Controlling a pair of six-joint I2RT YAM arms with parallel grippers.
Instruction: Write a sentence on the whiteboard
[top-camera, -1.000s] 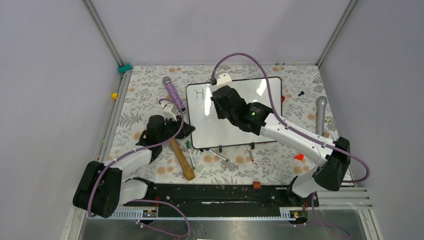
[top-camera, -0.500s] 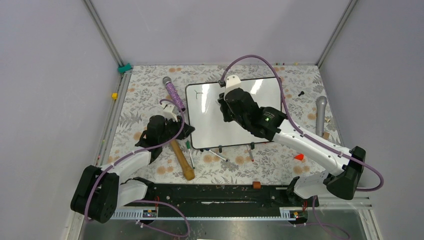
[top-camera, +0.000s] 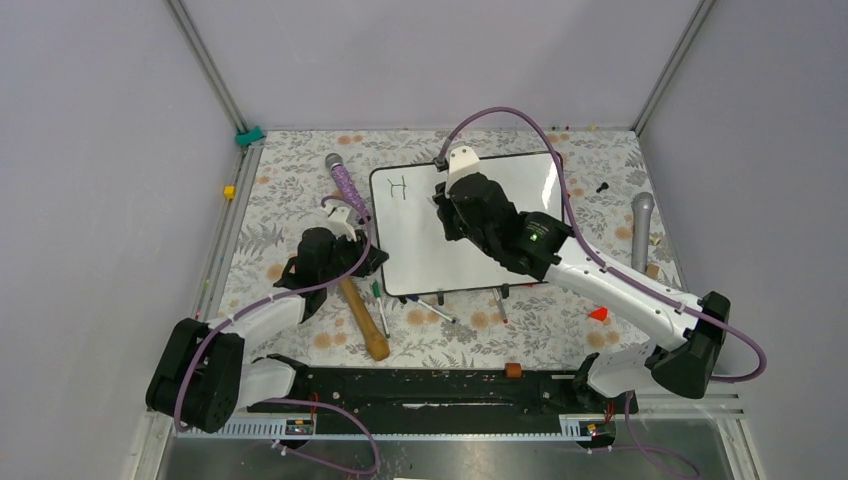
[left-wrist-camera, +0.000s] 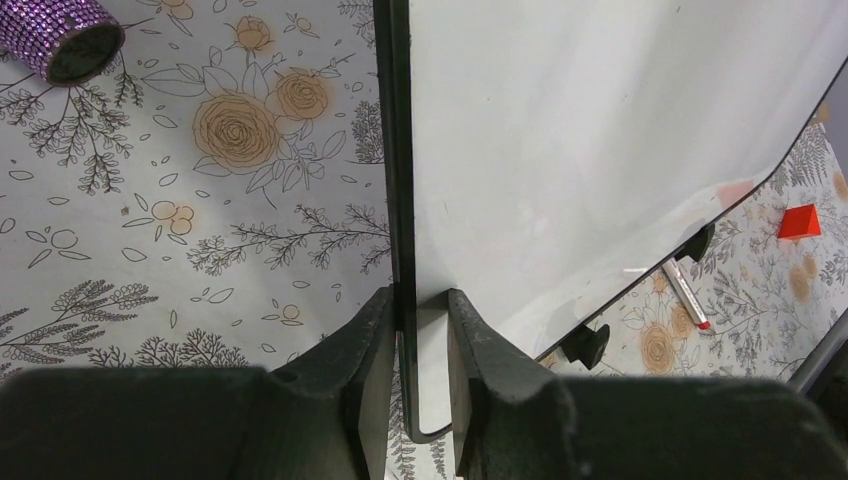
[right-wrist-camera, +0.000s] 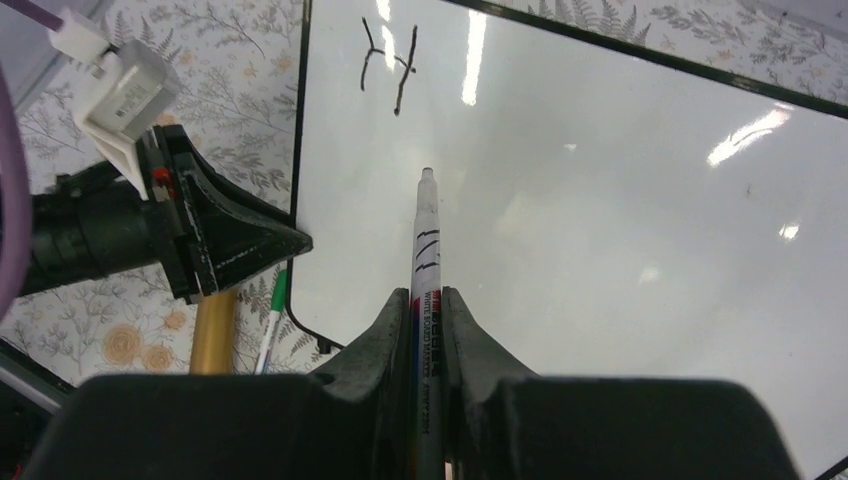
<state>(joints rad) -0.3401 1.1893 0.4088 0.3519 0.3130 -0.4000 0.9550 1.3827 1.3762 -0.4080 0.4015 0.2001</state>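
**One H on the board, marker tip just short of it**

Since a second ago the right arm's elbow has swung further right, and the H reads sharper than it did half a second back. The left fingers (left-wrist-camera: 372, 340) are nearly closed, pinching the black frame at the left edge of the whiteboard (top-camera: 425, 255). The right fingers (right-wrist-camera: 390, 330) are closed on a whiteboard marker (right-wrist-camera: 424, 240). Its tip points at bare board just short of the letter, and whether it touches cannot be told. The whiteboard sits mid-counter (top-camera: 290, 190), its two black feet toward the arms. The sentence (right-wrist-camera: 385, 62) is so far a single thin dark H in the board's far-left corner.
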